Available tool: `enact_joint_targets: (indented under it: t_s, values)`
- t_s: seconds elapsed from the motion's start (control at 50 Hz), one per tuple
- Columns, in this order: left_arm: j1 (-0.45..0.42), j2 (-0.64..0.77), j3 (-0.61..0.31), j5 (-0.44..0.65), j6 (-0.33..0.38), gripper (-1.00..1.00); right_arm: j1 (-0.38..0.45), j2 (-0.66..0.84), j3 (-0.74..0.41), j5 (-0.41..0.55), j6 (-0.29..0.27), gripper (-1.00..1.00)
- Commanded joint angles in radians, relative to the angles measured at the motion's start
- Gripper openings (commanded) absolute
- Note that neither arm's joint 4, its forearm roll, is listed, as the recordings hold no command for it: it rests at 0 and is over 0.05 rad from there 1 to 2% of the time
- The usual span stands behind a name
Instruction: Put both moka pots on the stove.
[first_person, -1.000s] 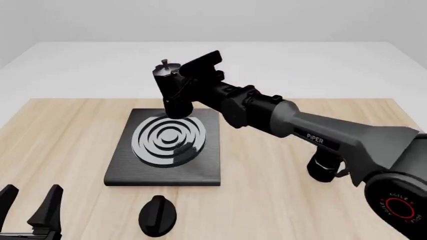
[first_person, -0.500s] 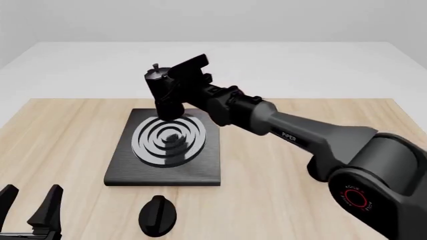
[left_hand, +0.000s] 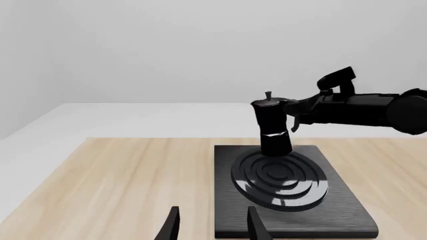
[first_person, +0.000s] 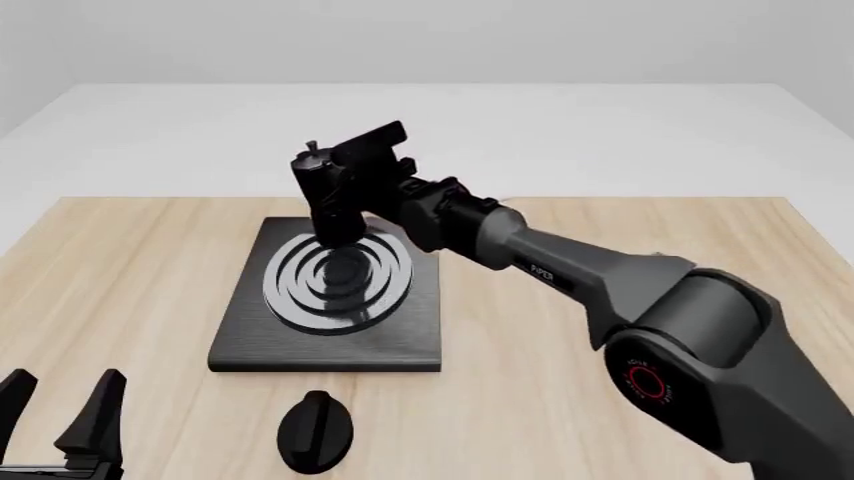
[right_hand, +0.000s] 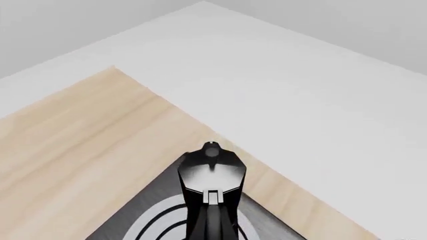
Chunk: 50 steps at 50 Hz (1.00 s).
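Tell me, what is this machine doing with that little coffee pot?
The right arm's gripper holds a moka pot by its handle, over the far part of the stove and its ring burner. Whether the pot touches the burner is hard to tell. The left gripper waits open near the table's front edge, beside a loose black knob.

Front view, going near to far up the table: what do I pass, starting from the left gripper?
Left gripper → black knob → stove → moka pot held over the burner by the right gripper.
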Motion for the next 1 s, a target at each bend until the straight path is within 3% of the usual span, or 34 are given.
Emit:
enact_joint_targets:
  t_s: [0.02, 0.7, 1.0]
  values:
    - [0.000, 0.000, 0.000, 0.000, 0.000, 1.00, -0.006, 0.019, -0.076, 0.009, 0.009, -1.00]
    - [0.000, 0.000, 0.000, 0.000, 0.000, 1.00, -0.023, 0.069, -0.087, 0.013, 0.030, -1.00]
    - [0.000, 0.000, 0.000, 0.000, 0.000, 1.00, -0.022, 0.042, -0.016, -0.011, 0.042, -1.00]
